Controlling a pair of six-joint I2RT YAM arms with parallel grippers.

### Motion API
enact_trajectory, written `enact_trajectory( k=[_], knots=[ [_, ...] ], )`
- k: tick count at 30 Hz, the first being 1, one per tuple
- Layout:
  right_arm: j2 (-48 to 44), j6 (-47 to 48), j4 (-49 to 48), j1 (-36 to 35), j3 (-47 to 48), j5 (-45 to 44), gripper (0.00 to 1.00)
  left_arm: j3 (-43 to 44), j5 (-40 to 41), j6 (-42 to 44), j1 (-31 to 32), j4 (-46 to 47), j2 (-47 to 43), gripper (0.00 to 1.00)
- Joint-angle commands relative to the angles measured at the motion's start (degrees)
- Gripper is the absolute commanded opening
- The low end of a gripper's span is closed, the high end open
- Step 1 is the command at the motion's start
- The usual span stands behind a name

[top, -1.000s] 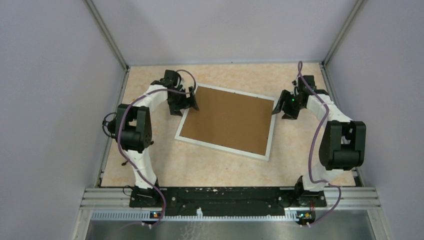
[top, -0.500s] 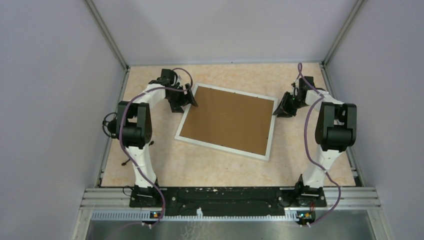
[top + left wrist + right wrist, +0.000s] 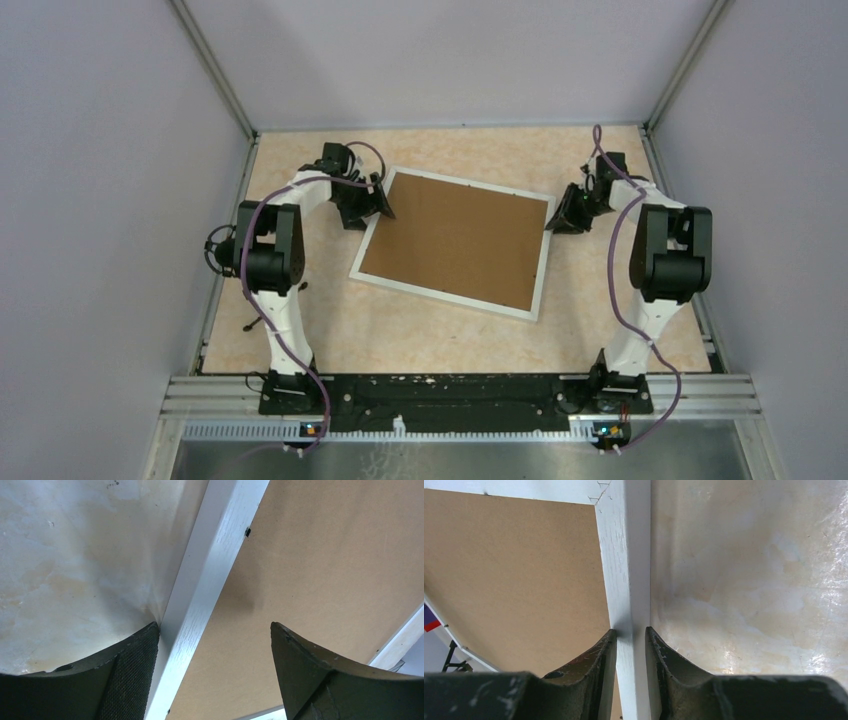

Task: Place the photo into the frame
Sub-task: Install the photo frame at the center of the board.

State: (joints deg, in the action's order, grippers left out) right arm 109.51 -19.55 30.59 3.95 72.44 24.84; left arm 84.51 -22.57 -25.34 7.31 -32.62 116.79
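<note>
From above, the frame [image 3: 441, 297] lay flat on the table [image 3: 420, 345], turned slightly askew, with a brown board [image 3: 455, 240] filling its opening. My left gripper [image 3: 378, 205] sat at the frame's far left corner, and my right gripper [image 3: 562, 218] at its far right corner.

In my left wrist view, the left gripper [image 3: 214, 630] stood spread wide across the frame's white bar [image 3: 215, 550]. One finger [image 3: 135, 660] was on the table [image 3: 75, 555] side, right against the bar's outer edge. The other hung over the brown board [image 3: 325, 555], clear of the bar. It gripped nothing.

In my right wrist view, the right gripper [image 3: 630, 632] was pinched on the frame's white bar [image 3: 624, 555] just below the mitred corner, a finger [image 3: 594, 665] pressed to each side. The brown board [image 3: 514, 570] lay to one side and the bare table [image 3: 749, 580] to the other.
</note>
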Motion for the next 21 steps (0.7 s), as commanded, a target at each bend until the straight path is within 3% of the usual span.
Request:
enact_trajectory(
  k=[1,14,21],
  knots=[
    [1.0,-0.9,-1.9,-3.6,-2.9,-3.8,0.28,-0.5,-8.9,-0.8,0.6,2.8,2.6,0.84],
    [9.0,-6.7,0.3,-12.3,-0.4,-19.2,0.31,-0.7,-12.6,-1.2,2.7,3.1,4.1,0.83],
    [4.9,-5.1,0.2,-11.8,2.7,-7.5,0.44,-0.8,-11.2,-0.7,2.7,2.7,3.0,0.83]
  ],
)
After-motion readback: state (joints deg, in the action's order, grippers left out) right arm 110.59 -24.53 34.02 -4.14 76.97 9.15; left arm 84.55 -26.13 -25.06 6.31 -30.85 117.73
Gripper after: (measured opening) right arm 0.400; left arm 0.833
